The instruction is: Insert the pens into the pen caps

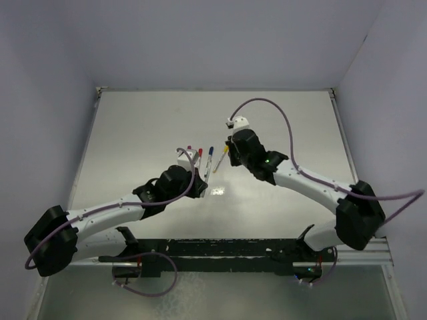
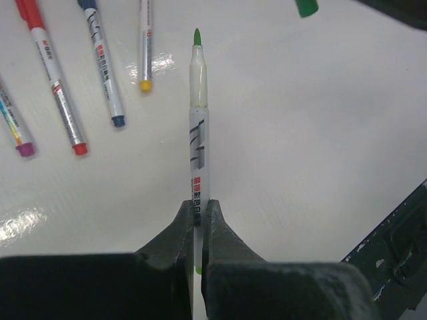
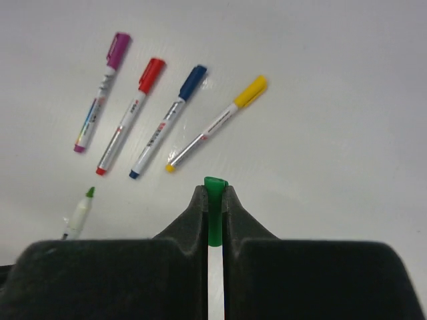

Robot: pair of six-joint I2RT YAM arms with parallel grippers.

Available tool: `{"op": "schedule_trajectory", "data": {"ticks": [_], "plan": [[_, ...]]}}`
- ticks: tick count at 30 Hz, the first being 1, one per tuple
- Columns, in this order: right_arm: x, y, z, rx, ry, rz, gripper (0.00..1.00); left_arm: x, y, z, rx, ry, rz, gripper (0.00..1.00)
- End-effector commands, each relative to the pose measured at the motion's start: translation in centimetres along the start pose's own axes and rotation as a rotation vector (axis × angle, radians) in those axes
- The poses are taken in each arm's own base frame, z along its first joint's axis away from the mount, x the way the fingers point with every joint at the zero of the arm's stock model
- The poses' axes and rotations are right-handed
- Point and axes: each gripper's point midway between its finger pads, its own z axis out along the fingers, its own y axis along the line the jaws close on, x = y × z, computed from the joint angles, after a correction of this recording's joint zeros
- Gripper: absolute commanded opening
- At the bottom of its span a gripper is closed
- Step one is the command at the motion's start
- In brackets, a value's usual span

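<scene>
tabletop [image 2: 313,140], green pen [image 2: 198,127] in left hand [image 2: 198,208]

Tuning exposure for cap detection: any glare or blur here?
Top external: small glare patch on the table, pens tiny. Left wrist: specular streaks beside the yellow pen; green pen sharp in the dark left gripper. Right wrist: even light, no glare; capped pens crisp, green cap clear in the right gripper.

- I see the green cap [image 2: 307,7] cut by the left wrist view's top edge.
- The green pen [image 2: 198,133] has its tail sticking out past my left gripper's fingers.
</scene>
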Motion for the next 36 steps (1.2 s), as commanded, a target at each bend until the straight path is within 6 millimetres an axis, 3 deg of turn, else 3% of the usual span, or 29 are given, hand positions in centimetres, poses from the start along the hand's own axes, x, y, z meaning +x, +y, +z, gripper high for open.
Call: {"op": "schedule_trajectory", "data": {"ticks": [1,7,13,17,29,36], "plan": [[-5.2,-2.4,-3.3,0.009,-0.274,0.103,0.00,-3.9,-4.1,0.9,0.178,-0.126,0.040,0.00],[-8.3,-3.8,-8.0,-0.087,-0.537,0.222,0.00,-4.9,-7.7,1.7,0.368,-0.188,0.054,0.00],[-10.0,-3.7,-12.5,-0.205,-0.763,0.312,0.00,-7.2,-11.5,1.1,0.560,-0.296,0.077,0.00],[-10.8,-4.1,-15.0,-0.244,-0.866,0.370,0.00,-8.1,-12.7,1.3,0.594,-0.308,0.105,0.00],[-11.0,-5.2,-17.2,-0.259,-0.973,0.463,0.00,-8.7,-15.2,1.0,0.549,-0.346,0.223,0.00],[-11.0,-5.5,-17.7,-0.259,-0.992,0.472,0.00,-8.7,-15.2,0.9,0.533,-0.347,0.223,0.00]]}}
